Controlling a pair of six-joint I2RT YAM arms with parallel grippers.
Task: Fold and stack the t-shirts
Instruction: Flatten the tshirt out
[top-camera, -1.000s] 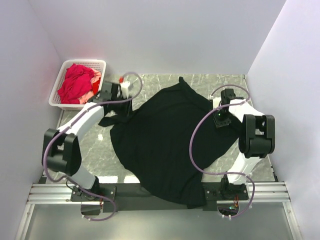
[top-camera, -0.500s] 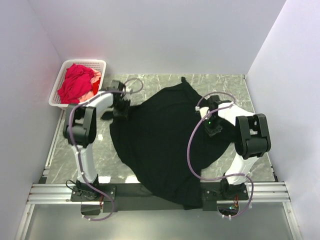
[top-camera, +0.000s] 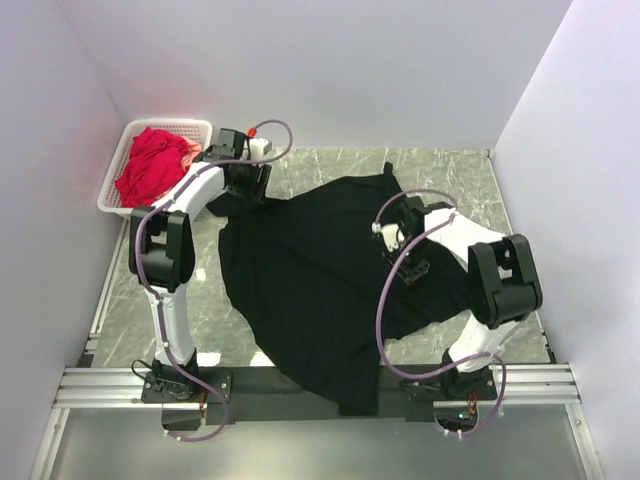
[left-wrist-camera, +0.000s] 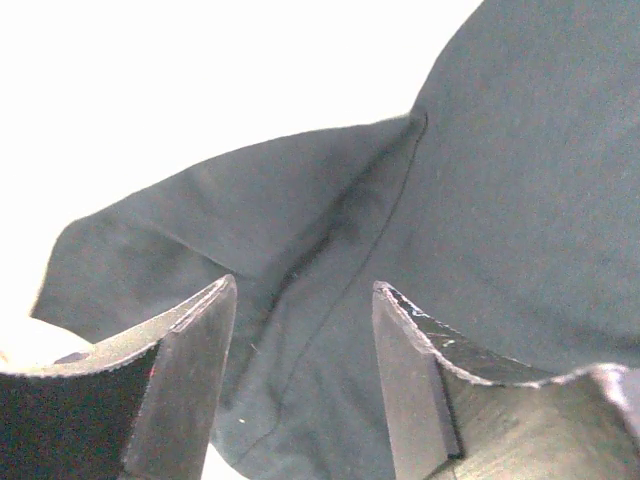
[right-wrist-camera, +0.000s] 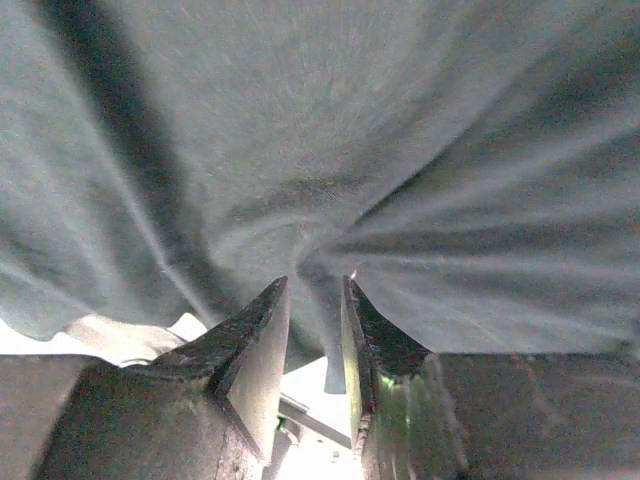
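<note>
The large black t-shirt (top-camera: 310, 285) lies spread and rumpled across the middle of the marble table; it fills the left wrist view (left-wrist-camera: 500, 180) and the right wrist view (right-wrist-camera: 400, 120). My left gripper (top-camera: 250, 188) is over its back left sleeve, and its jaws (left-wrist-camera: 303, 285) stand open with the sleeve cloth below them. My right gripper (top-camera: 410, 258) is on the shirt's right side, and its jaws (right-wrist-camera: 315, 282) are slightly open at a fold of black cloth. A crimson red t-shirt (top-camera: 150, 165) and a salmon pink one (top-camera: 192, 152) are bunched in the basket.
The white lattice basket (top-camera: 165, 124) stands at the back left corner against the left wall. White walls close in the table on three sides. The shirt's hem hangs over the near edge onto the black rail (top-camera: 250, 382) between the arm bases.
My right gripper has moved left across the shirt, dragging its right side inward. My left gripper has moved back toward the far left, over the sleeve. The hem has shifted left.
</note>
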